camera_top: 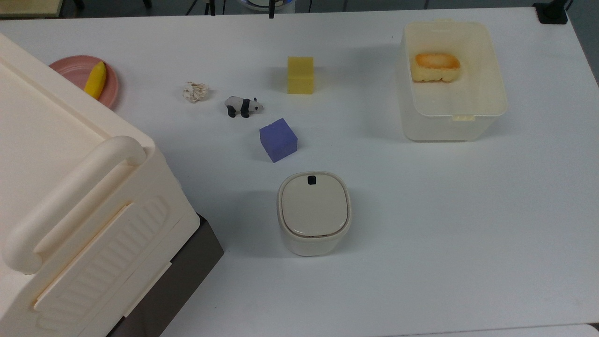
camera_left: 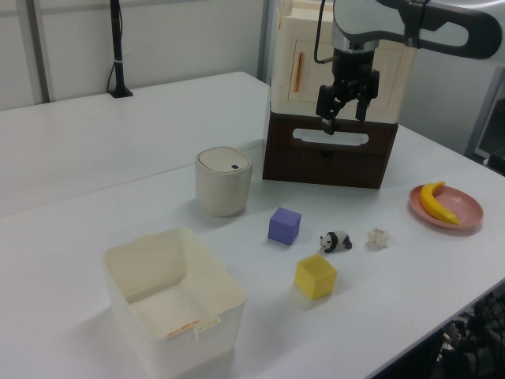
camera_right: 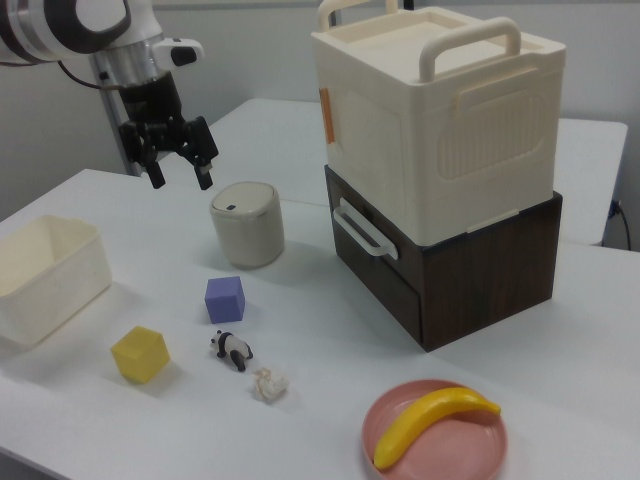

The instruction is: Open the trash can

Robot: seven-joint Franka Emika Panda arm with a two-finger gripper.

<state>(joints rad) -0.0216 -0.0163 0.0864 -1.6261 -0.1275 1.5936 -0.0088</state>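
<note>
On the white table (camera_top: 421,210), the trash can (camera_top: 314,213) sits with its lid down near a purple cube (camera_top: 278,139), while the gripper (camera_right: 180,168) hangs in the air well apart from it, fingers spread and empty

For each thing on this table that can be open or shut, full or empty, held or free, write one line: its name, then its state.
trash can: lid shut, upright, untouched.
hand: open, empty, up in the air.
translucent tub: no lid on, holds a piece of bread.
pink plate: holds a banana.
wooden drawer: shut, under the large cream box.
large cream box: shut.
</note>
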